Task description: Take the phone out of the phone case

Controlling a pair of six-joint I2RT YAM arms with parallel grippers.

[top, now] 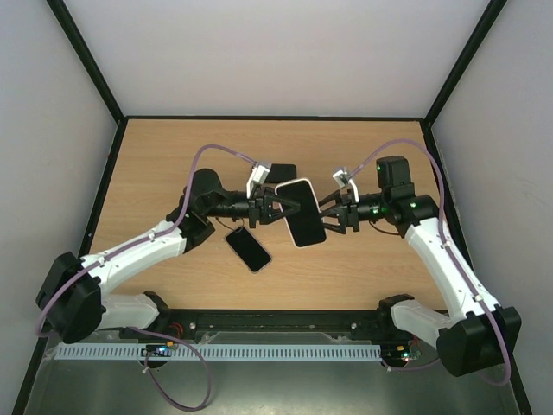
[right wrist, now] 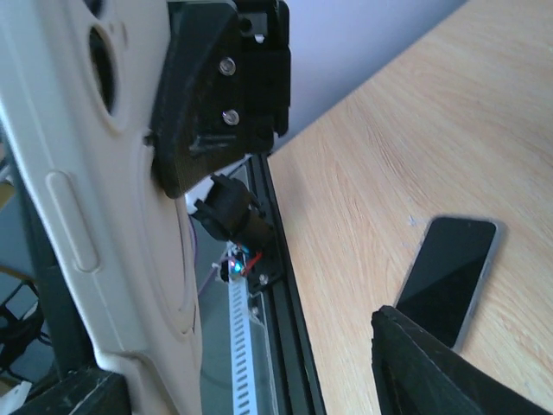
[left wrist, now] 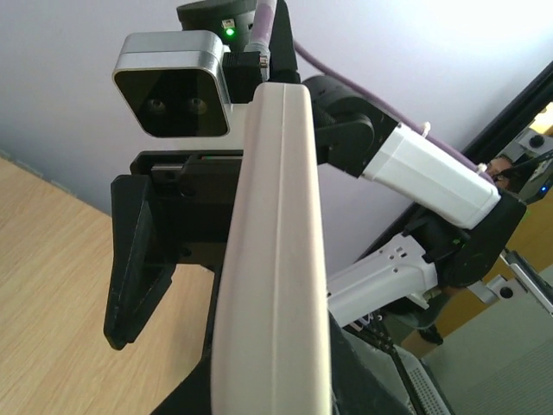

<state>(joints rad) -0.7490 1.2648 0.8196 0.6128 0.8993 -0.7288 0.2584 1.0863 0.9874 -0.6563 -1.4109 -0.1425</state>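
Observation:
A phone in a cream-coloured case hangs above the table's middle, screen up. My left gripper is shut on its left edge; in the left wrist view the case's cream edge runs up between the jaws of that gripper. My right gripper is at the case's right edge and stands open. The right wrist view shows the case's back against one finger, the other finger far off. A matte black phone case lies behind, partly hidden.
A bare glossy phone lies screen up on the wooden table near the left arm, and also shows as the phone in the right wrist view. Black frame rails and walls border the table on every side.

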